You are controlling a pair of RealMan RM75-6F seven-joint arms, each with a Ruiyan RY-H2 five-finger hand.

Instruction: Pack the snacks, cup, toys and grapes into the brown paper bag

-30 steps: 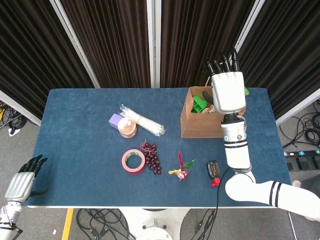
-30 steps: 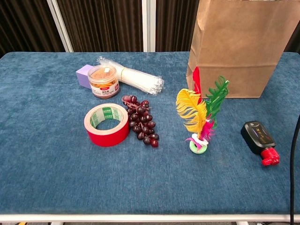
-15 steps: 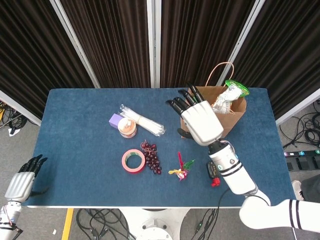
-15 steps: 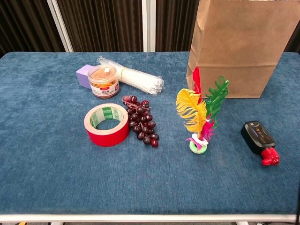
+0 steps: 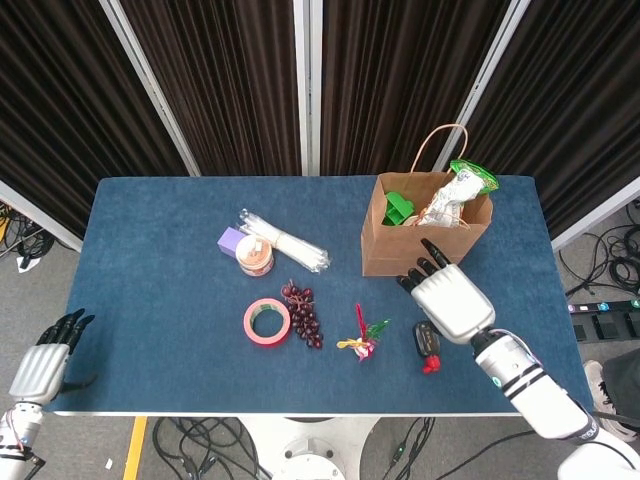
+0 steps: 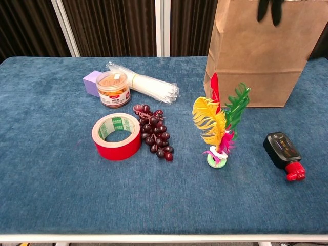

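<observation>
The brown paper bag (image 5: 400, 250) stands open at the back right, with a green toy (image 5: 400, 208) and a crinkly snack packet (image 5: 452, 195) inside. My right hand (image 5: 447, 300) hovers just in front of the bag, fingers spread and empty; its dark fingertips (image 6: 269, 10) show against the bag (image 6: 264, 56) in the chest view. Dark grapes (image 5: 303, 312) (image 6: 155, 137), a feather toy (image 5: 364, 335) (image 6: 218, 125) and a snack jar (image 5: 255, 258) (image 6: 113, 88) lie on the blue table (image 5: 160, 280). My left hand (image 5: 45, 360) hangs off the front left corner, holding nothing.
A red tape roll (image 5: 267, 321) (image 6: 117, 136) sits left of the grapes. A purple box (image 5: 232, 240) and a clear plastic sleeve (image 5: 285, 243) lie behind the jar. A black device with a red cap (image 5: 427, 343) (image 6: 283, 152) rests below my right hand.
My right hand has come away from over the bag's mouth, swung past its front left and dropped to the near side, in front of the bag. The left hand has stayed put.
</observation>
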